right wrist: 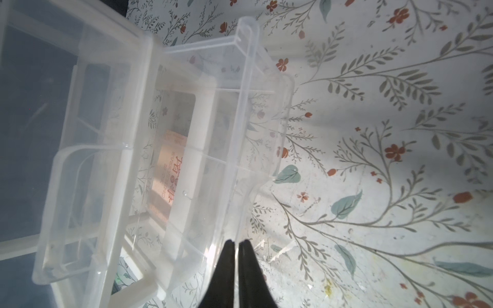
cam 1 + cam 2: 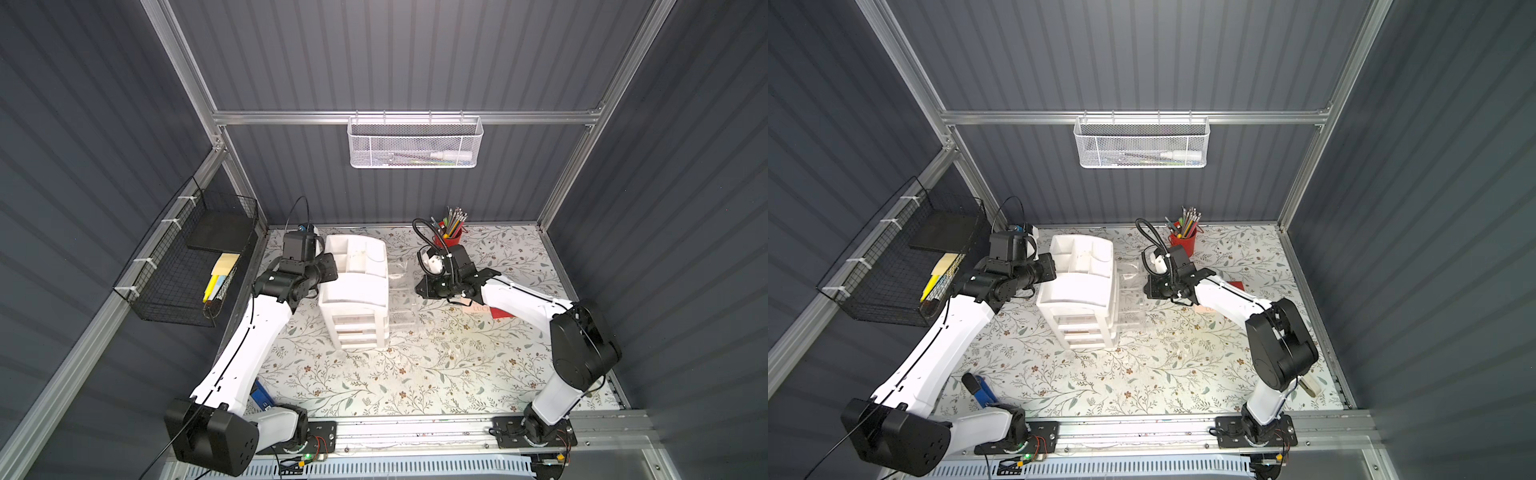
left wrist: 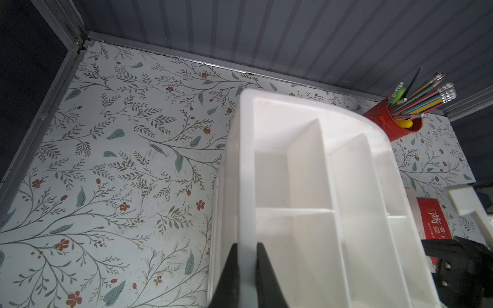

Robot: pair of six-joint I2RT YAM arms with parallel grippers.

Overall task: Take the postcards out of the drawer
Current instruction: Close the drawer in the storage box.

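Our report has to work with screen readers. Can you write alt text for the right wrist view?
The right gripper is shut on the thin wall of a clear plastic drawer. Through the plastic shows a peach postcard with red characters; floral tabletop lies alongside.

Floral-papered tabletop (image 2: 415, 374); on it a white drawer unit (image 2: 357, 291), red pencil cup (image 2: 451, 240), red postcard (image 2: 503, 312), peach postcard (image 2: 478, 308)

My left arm (image 2: 245, 336) and right arm (image 2: 519, 297) wear white shells, black joint housings, thin black cables. The left gripper (image 3: 247, 246) and right gripper (image 1: 237, 244) are tapered, matte black.
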